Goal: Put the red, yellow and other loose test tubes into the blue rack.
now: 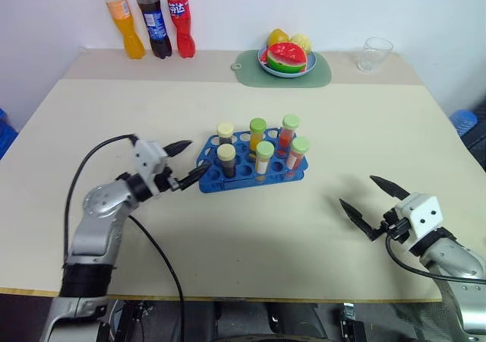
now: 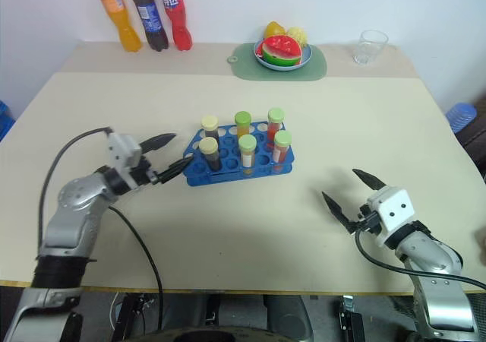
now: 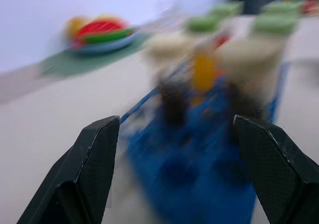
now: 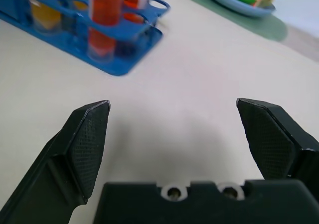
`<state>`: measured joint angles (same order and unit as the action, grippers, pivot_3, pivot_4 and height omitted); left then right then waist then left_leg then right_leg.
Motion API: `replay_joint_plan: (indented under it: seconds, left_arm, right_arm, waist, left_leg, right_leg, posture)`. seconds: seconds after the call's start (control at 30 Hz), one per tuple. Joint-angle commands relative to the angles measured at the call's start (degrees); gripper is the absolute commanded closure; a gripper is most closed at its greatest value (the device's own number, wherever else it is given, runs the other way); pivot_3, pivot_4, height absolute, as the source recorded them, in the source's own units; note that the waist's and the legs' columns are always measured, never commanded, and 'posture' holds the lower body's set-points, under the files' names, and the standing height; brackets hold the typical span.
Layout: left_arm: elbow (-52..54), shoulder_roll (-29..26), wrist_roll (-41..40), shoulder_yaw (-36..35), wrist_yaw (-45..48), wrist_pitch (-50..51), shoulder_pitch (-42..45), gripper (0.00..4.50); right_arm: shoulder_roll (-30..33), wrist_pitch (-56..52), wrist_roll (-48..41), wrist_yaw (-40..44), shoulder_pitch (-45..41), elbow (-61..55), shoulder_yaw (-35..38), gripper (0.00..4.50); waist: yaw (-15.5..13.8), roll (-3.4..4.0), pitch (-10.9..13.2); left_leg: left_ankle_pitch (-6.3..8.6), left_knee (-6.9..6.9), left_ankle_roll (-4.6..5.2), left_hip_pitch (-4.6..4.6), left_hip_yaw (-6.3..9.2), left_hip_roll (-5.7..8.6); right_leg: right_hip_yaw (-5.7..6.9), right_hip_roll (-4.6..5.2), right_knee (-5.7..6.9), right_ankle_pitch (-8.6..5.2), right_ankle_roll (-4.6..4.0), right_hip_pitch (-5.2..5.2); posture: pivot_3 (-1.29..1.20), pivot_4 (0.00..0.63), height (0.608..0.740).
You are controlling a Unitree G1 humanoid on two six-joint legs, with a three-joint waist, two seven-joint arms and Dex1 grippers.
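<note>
The blue rack (image 1: 216, 182) stands at the middle of the table. Several capped test tubes (image 1: 264, 158) stand upright in its holes, with red-orange, yellow and dark brown liquid under green or tan caps. My left gripper (image 1: 191, 159) is open and empty, level, right beside the rack's left end. In the left wrist view the rack (image 3: 199, 174) sits close between the black fingers (image 3: 94, 164). My right gripper (image 1: 359, 191) is open and empty over bare table, well to the right of the rack. The rack's corner (image 4: 124, 59) lies ahead of it in the right wrist view.
Three tall soda bottles (image 1: 152, 23) stand at the back left by the wall. A green mat with a fruit bowl (image 1: 285, 61) lies at the back centre. A clear cup (image 1: 374, 53) stands at the back right. A black cable (image 1: 156, 251) loops under my left arm.
</note>
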<state>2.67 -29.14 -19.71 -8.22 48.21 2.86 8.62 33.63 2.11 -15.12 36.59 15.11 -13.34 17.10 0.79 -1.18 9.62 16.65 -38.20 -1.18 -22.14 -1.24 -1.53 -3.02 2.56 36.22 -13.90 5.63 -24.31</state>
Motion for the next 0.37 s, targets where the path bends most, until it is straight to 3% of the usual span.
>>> replay_joint_plan:
  seconds: [0.03, 0.37]
  left_arm:
    - [5.4, -1.5, -2.8, -4.3, -0.7, 0.4, -4.5, 0.75]
    - [10.4, -6.3, -6.3, -8.8, 0.7, 4.2, -14.4, 0.75]
  right_arm:
    - [0.7, 1.2, -2.8, 2.0, 0.4, 0.1, 3.1, 0.0]
    - [3.2, -1.2, -6.8, 7.4, 0.4, 0.3, 5.1, 0.0]
  waist:
    - [-0.1, 0.0, 0.0]
    - [0.1, 0.0, 0.0]
  left_leg:
    - [0.0, 0.0, 0.01, -0.01, -0.01, 0.0]
    - [0.02, 0.02, 0.02, 0.05, -0.04, -0.05]
  right_leg:
    - [0.0, 0.02, 0.0, 0.0, 0.0, 0.0]
    - [0.0, 0.0, 0.0, -0.1, -0.19, 0.02]
  posture:
    - [0.0, 0.15, 0.74]
    - [0.0, 0.15, 0.74]
